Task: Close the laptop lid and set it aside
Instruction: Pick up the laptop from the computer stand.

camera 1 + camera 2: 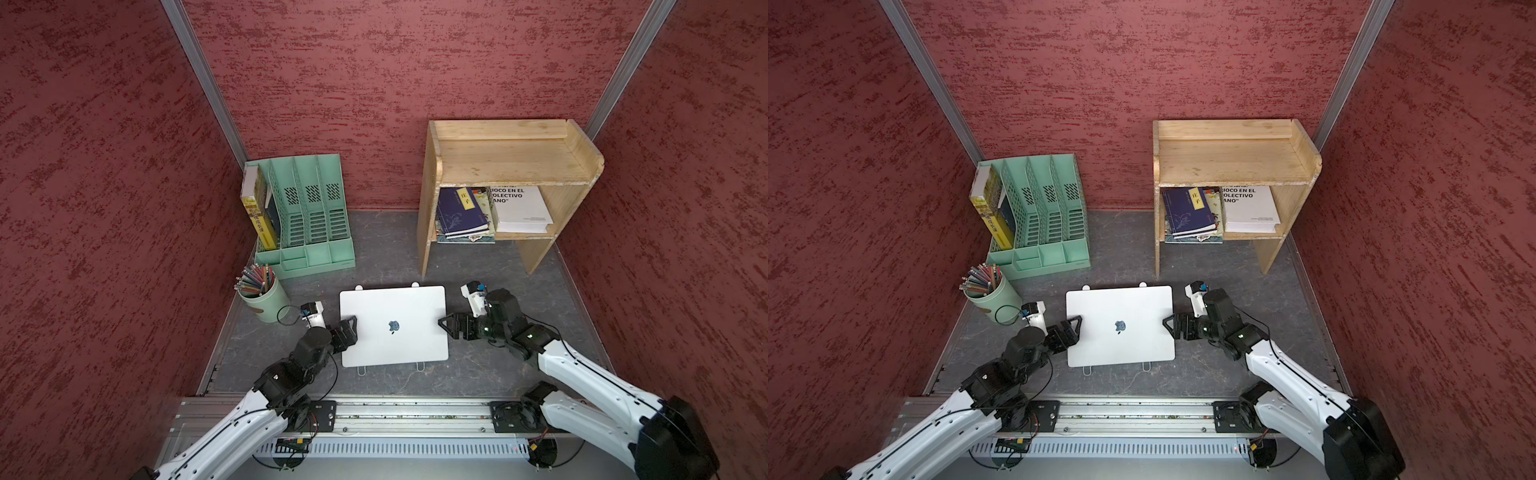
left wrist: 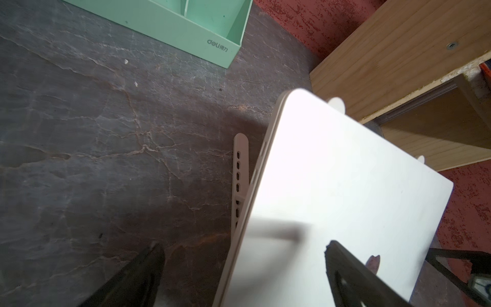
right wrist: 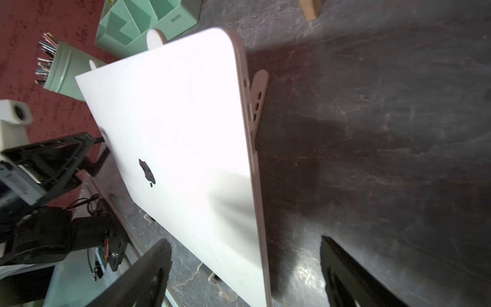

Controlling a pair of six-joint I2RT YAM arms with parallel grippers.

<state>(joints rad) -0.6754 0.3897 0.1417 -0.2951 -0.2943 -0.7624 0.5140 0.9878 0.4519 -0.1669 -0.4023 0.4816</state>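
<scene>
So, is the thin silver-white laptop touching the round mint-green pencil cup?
Apart. Both top views show a strip of bare grey table between the laptop and the pencil cup.

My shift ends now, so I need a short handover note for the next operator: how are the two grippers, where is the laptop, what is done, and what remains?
Left gripper: open, its fingers on either side of the laptop's left edge, not clamped.
Right gripper: open at the right edge, also not clamped.
Laptop: in the middle of the table, lying on the folding stand.
Done: the laptop lid is shut, logo facing up.
Left: probably grip both edges, lift the laptop off the stand and set it aside.
</scene>
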